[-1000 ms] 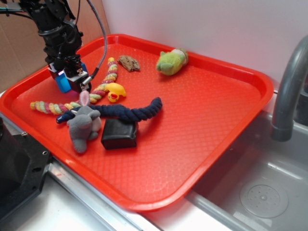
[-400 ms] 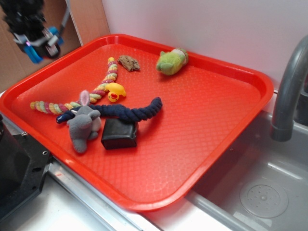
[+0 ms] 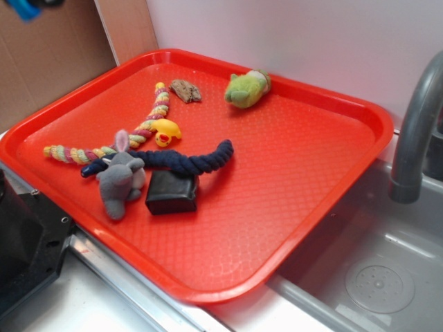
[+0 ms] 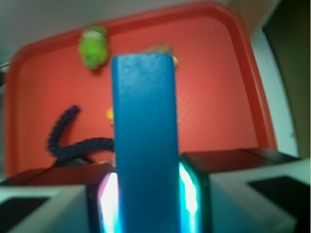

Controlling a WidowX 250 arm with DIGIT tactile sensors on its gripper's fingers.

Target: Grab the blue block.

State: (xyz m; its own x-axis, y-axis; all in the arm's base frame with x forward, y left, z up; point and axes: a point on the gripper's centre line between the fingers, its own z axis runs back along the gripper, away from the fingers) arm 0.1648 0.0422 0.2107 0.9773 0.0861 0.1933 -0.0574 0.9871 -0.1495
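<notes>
The blue block (image 4: 144,145) is up in the air, clamped upright in the gripper (image 4: 146,194), one jaw against each of its long sides. It is high above the red tray (image 3: 297,187) and off past the tray's far left corner; from the room view only a sliver of blue (image 3: 26,8) shows at the top edge.

To my eye the grab is as good as made. What matters now is a firm, even squeeze with no sudden swing, since the bar stands tall out of the jaws and could pivot if the hold slackens.

The wrist view is the only one that proves the hold, showing both jaws snug against the bar. It also looks down past the block at the green plush (image 4: 94,46) and the navy rope (image 4: 73,141). The room view gives what the wrist cannot: the full layout left on the tray, with the grey plush (image 3: 119,180) touching the black box (image 3: 171,192), the yellow duck (image 3: 166,131) and the pastel braided rope (image 3: 111,144).
</notes>
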